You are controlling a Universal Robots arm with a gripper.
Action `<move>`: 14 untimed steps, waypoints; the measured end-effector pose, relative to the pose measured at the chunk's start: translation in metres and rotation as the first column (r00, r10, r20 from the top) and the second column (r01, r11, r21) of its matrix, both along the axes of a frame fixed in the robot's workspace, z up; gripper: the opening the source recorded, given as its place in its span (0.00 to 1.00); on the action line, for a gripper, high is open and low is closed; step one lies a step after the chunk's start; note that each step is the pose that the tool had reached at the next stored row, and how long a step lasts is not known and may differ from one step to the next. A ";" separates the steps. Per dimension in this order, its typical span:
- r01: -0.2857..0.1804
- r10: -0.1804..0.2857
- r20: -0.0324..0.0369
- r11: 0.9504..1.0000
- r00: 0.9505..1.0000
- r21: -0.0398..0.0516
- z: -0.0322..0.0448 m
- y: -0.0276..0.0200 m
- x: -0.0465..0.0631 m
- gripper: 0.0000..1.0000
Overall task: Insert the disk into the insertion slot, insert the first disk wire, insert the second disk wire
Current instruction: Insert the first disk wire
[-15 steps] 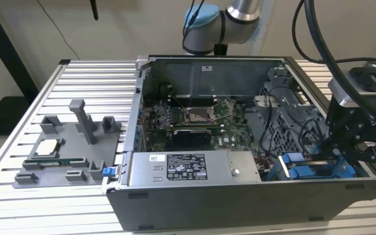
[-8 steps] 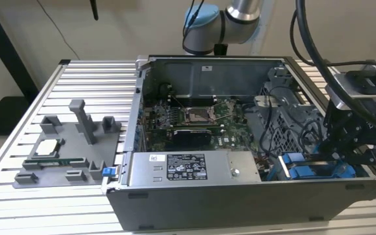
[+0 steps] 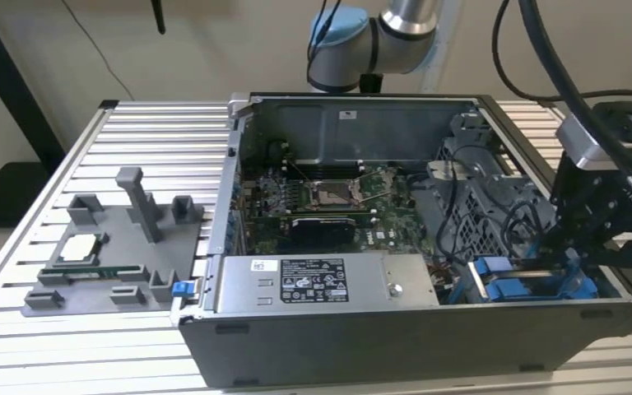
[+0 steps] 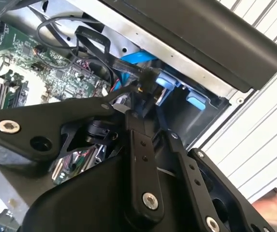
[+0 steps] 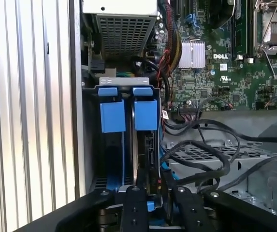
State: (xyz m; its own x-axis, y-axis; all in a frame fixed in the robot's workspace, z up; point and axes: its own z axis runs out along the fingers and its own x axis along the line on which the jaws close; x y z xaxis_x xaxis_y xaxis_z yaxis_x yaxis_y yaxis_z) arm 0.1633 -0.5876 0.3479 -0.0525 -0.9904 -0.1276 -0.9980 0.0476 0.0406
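Note:
The disk point(image 5: 149, 147) sits edge-on in its blue carrier point(image 5: 145, 114), down inside the insertion slot point(image 5: 115, 80), the grey metal bay at the case's front corner point(image 3: 527, 284) on the exterior view's right. My gripper point(image 3: 575, 257) hangs directly over that bay. In the second wrist view its black fingers point(image 4: 139, 140) close on a small black connector of a disk wire point(image 4: 146, 79), just beside the blue tabs point(image 4: 165, 82). The black wire trails away from the gripper into the case. In the first wrist view the gripper point(image 5: 155, 192) sits above the disk's connector edge.
A second blue carrier point(image 5: 112, 115) fills the neighbouring bay. Loose black cables point(image 5: 203, 145) cross beside the slot. The grey power supply point(image 3: 327, 284), the motherboard point(image 3: 327, 197) and the case wall point(image 5: 75, 121) hem the bay in. A grey fixture with parts point(image 3: 102, 255) stands outside the case.

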 end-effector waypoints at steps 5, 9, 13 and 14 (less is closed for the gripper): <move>0.000 0.000 0.000 1.000 1.000 0.000 0.0157 0.0000 0.000 1.00; 0.000 0.000 0.000 1.000 1.000 0.000 0.0281 0.0000 0.000 1.00; 0.000 0.000 0.000 1.000 1.000 0.000 0.0355 0.0000 0.000 1.00; 0.000 0.000 0.000 1.000 1.000 0.000 0.0355 0.0000 0.000 1.00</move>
State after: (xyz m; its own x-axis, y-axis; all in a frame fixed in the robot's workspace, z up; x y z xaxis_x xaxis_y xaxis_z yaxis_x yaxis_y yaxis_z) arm 0.1633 -0.5876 0.3834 -0.0525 -0.9904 -0.1278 -0.9980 0.0477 0.0406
